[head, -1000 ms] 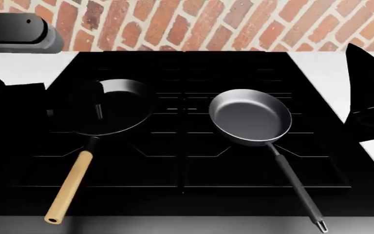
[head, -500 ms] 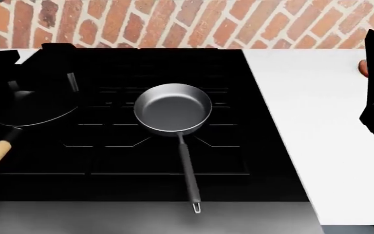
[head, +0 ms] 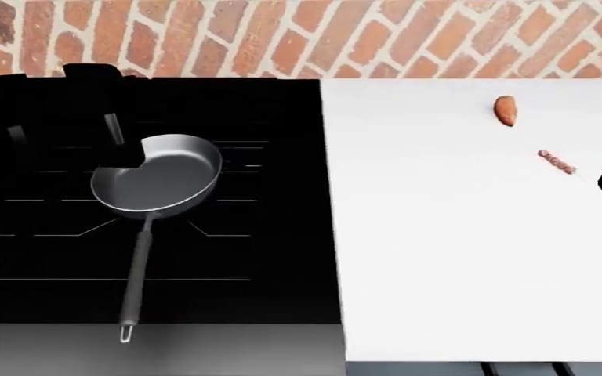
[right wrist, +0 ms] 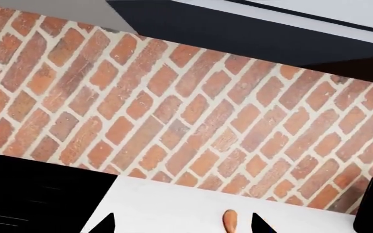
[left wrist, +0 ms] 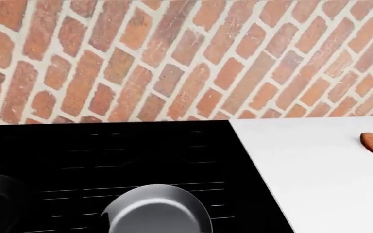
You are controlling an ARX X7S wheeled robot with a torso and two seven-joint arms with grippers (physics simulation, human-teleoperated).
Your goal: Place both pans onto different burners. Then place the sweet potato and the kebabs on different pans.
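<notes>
Head view, left to right: your left arm is a black mass over the back left of the stove (head: pixel 29 235), and its claw can't be picked out against the black top, so I can't tell if it's open or closed. The black pan isn't visible in this view; I can't confirm where it sits. The left wrist view shows a grey curved shape at its edge beside the grey pan, but too little of it to call.

Grey pan (head: pixel 157 175) sits flat on a burner (head: pixel 228 235), long handle pointing toward you, nothing in it. In the left wrist view the same grey pan (left wrist: pixel 155 216) is on the grate, also empty. Judging from that, at least one pan placement looks done.

Further right, the white counter (head: pixel 437 258) holds both foods. Sweet potato (head: pixel 506 110) lies near the back, kebab (head: pixel 557 162) just in front of it and a bit right, the two apart from each other and well apart from the stove. Neither is touched.

Right edge: your right arm shows as a black block near the kebab. In the right wrist view the right claw (right wrist: pixel 181 224) has its two tips spread wide, holding nothing, with the sweet potato (right wrist: pixel 228 221) lying between them farther off.

So both food placements are left. Sweet potato looks like the natural first grab for the right claw.
</notes>
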